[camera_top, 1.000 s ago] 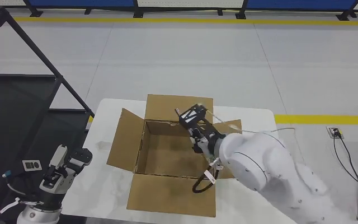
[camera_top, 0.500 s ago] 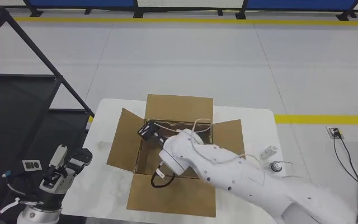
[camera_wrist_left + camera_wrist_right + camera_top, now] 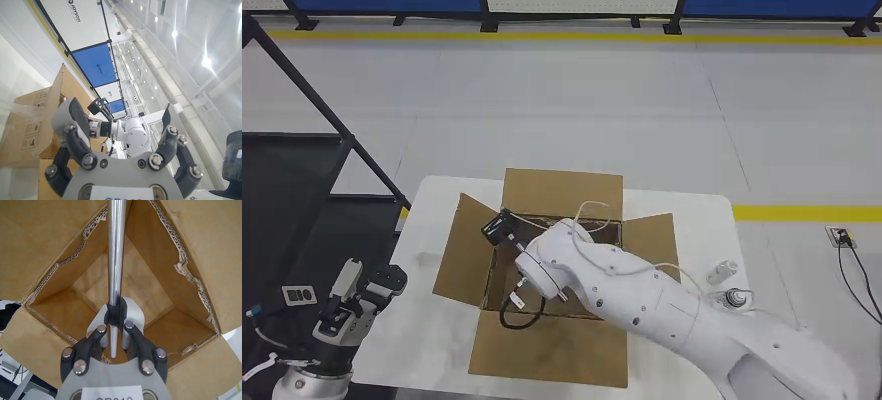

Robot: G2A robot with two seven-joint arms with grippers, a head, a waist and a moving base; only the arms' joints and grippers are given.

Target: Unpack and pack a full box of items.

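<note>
Right gripper (image 3: 114, 310) tight around metal rod (image 3: 115, 247)

The left gripper (image 3: 122, 108) points up toward the hall ceiling (image 3: 189, 56), jaws spread wide with nothing between them. Its ribbed pads (image 3: 77, 111) face each other across open air. Just beyond stands the box (image 3: 28, 121) on the white table (image 3: 15, 181), one flap (image 3: 66, 83) raised. The right arm (image 3: 136, 134) is white with a black camera bracket (image 3: 95, 108). Its wrist sits at the box's open top, and its fingers are hidden.
</note>
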